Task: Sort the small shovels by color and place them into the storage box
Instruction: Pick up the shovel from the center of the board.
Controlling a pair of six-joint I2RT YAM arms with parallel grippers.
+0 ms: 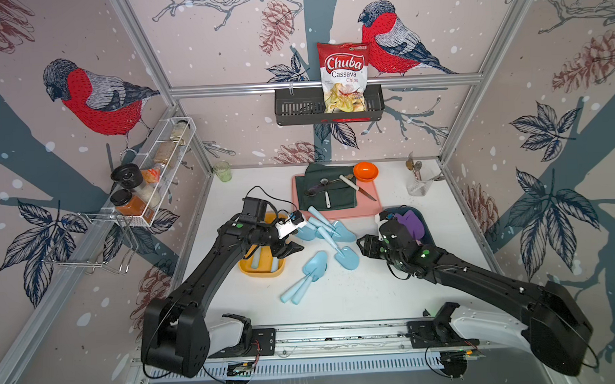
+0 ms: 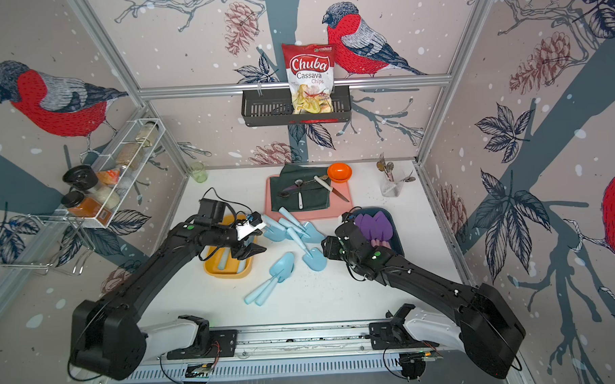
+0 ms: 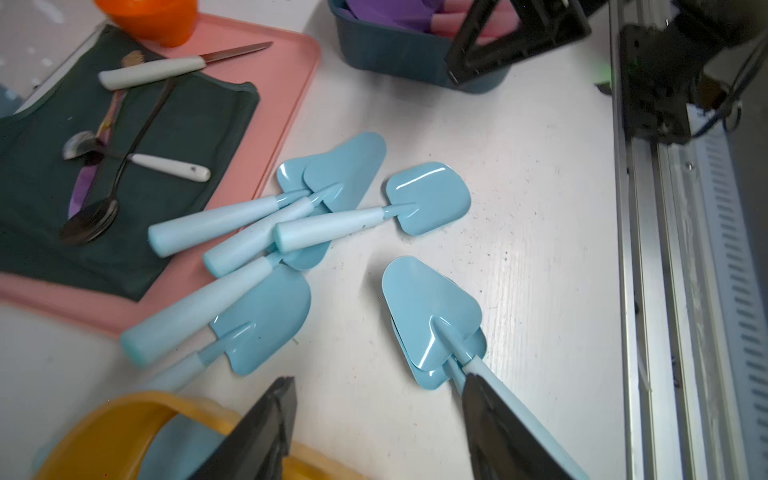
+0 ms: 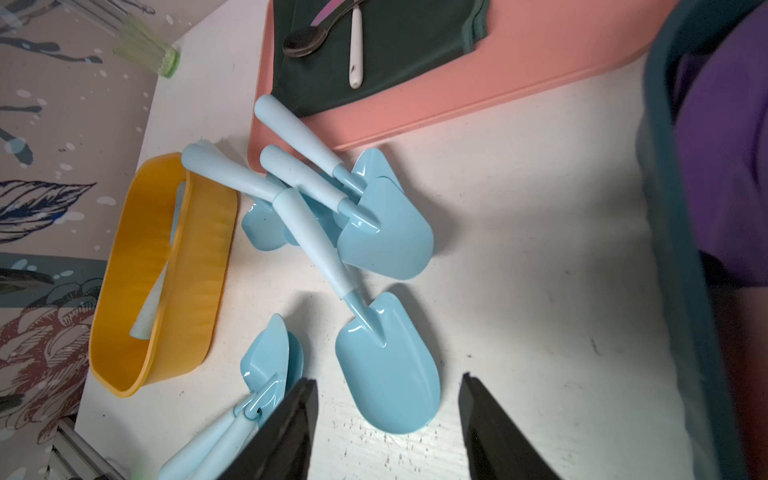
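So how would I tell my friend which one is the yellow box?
On the white table, look beside the left gripper. The yellow box sits there with light blue shovels inside. The dark blue box by the right gripper holds purple shovels instead.

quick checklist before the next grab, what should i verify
1. left gripper empty: ok, jaws apart, nothing between them.
2. right gripper empty: ok, open, nothing held.
3. purple shovels all in the dark blue box: ok, none seen loose on the table.
4. yellow box holds only blue ones: ok.
5. loose blue shovels lie singly: not ok, there is a stacked pair and an overlapping pile.
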